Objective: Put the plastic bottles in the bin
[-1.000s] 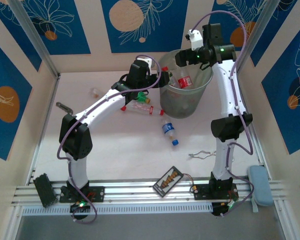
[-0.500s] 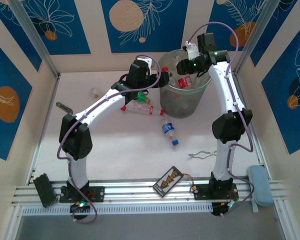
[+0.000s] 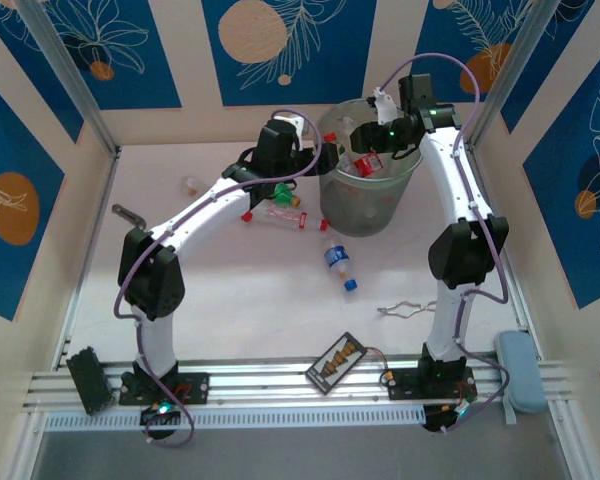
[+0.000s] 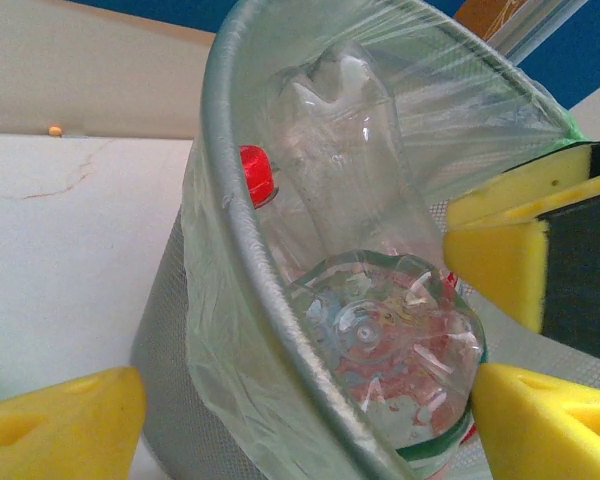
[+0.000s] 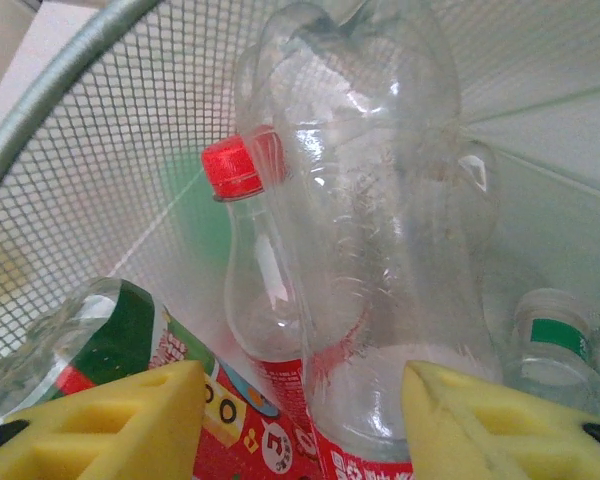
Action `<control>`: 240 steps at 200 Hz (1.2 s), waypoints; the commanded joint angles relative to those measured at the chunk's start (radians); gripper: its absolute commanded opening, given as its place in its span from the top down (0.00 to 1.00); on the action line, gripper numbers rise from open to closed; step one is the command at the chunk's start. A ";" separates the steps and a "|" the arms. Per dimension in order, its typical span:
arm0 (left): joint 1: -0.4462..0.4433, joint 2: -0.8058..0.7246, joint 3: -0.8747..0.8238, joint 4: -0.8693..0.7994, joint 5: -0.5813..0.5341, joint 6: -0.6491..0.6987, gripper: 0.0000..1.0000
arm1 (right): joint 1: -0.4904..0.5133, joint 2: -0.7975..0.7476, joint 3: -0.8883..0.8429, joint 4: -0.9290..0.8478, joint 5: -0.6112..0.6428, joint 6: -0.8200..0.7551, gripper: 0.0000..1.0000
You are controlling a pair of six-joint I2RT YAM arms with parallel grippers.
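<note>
The bin (image 3: 372,205) stands at the back of the table with several plastic bottles inside. My right gripper (image 3: 364,137) reaches into its mouth. Its yellow fingers (image 5: 100,425) stand apart in the right wrist view, open, with a clear red-labelled bottle (image 5: 380,230) just beyond them, against the right pad and clear of the left. A red-capped bottle (image 5: 242,230) and a green-and-red-labelled one (image 5: 110,340) lie beside it. My left gripper (image 3: 326,160) is open astride the bin's left rim (image 4: 230,200). A bottle base (image 4: 400,350) shows inside the rim. A blue-labelled bottle (image 3: 338,263) and more bottles (image 3: 278,205) lie on the table.
Metal scissors (image 3: 404,310) lie at the front right and a black card (image 3: 335,362) near the front rail. A small dark object (image 3: 128,213) sits at the left and a small pale item (image 3: 190,183) near the back. A blue-grey case (image 3: 518,370) is at the right edge.
My right gripper has swung left and dipped into the bin's mouth. The left arm and the bottles on the table have not moved.
</note>
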 commanded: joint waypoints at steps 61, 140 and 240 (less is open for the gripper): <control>0.027 -0.056 0.003 -0.063 0.020 0.029 0.12 | -0.017 -0.194 -0.034 0.041 -0.026 0.037 0.32; 0.094 -0.246 -0.130 -0.139 -0.106 0.056 0.07 | 0.021 -0.367 -0.183 0.103 -0.022 0.055 0.31; 0.409 -0.286 -0.460 -0.130 -0.112 -0.186 0.04 | 0.057 -0.594 -0.439 0.145 0.033 0.060 0.20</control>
